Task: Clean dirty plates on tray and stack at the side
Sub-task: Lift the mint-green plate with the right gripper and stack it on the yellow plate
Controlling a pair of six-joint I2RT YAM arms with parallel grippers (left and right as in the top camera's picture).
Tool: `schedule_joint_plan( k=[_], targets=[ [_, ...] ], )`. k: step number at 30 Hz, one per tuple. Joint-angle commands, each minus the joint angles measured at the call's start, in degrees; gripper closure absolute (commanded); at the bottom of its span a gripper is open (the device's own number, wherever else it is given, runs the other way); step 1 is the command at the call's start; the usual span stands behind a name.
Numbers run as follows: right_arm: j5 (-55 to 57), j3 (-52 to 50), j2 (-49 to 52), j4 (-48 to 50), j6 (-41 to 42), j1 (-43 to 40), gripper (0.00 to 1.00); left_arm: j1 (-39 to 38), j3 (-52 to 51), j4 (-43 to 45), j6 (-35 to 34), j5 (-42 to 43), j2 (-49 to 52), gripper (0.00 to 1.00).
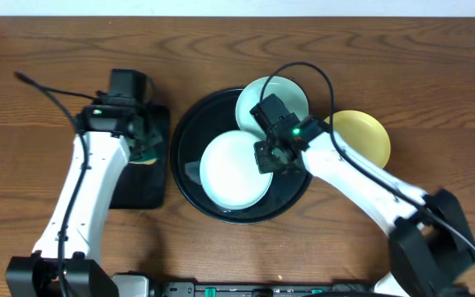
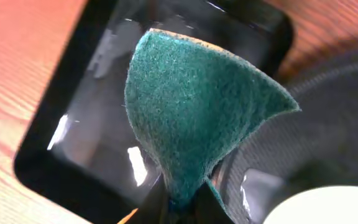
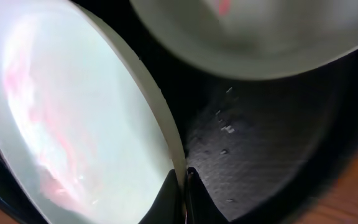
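- The right tool is clamped on the rim of an aqua plate, with 1 finger on each face of the rim.
- That plate is held above the round black tray, toward its near side. The wrist view shows pinkish smears on the plate's face.
- Beside the right tool, the tray's bare floor carries a few pale crumbs.
- A 2nd aqua plate lies across the tray's far-right rim, just beyond the right tool.
- The yellow plate rests on the desk just right of the tray, partly hidden by the right arm.
- The left tool is pinched together on a green scouring pad, which stands up from its fingers.
- Under that pad lies the smaller rectangular black tray, on the desk just left of the round tray. Whether the pad touches it cannot be told.
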Motion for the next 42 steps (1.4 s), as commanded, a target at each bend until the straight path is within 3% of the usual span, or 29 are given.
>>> schedule_joint_plan(
  k=[1, 19, 27, 34, 38, 42],
  targets=[
    [11.5, 1.2, -3.2, -0.2, -3.9, 2.4, 0.99, 2.5, 1.0, 0.5, 1.3, 0.0, -0.4, 0.92],
    [68.1, 1.2, -7.2, -0.2, -8.2, 24.1, 0.99, 3.5, 0.9, 1.9, 1.2, 0.0, -0.4, 0.93],
    [85.8, 1.2, -7.3, 0.4, -8.2, 27.7, 0.99, 3.5, 0.9, 1.8, 1.2, 0.0, -0.4, 0.92],
    [87.1, 1.2, -7.6, 1.3, -8.2, 27.7, 0.99, 3.5, 0.8, 1.8, 1.2, 0.0, -0.4, 0.92],
    [73.1, 1.2, -7.6, -1.1, -8.1, 27.1, 0.99, 3.5, 0.6, 1.8, 1.2, 0.0, -0.4, 0.93],
    [53.1, 1.2, -7.6, -3.5, -1.8, 24.3, 0.99, 3.5, 0.0, 1.8, 1.2, 0.0, -0.4, 0.92]
  ],
)
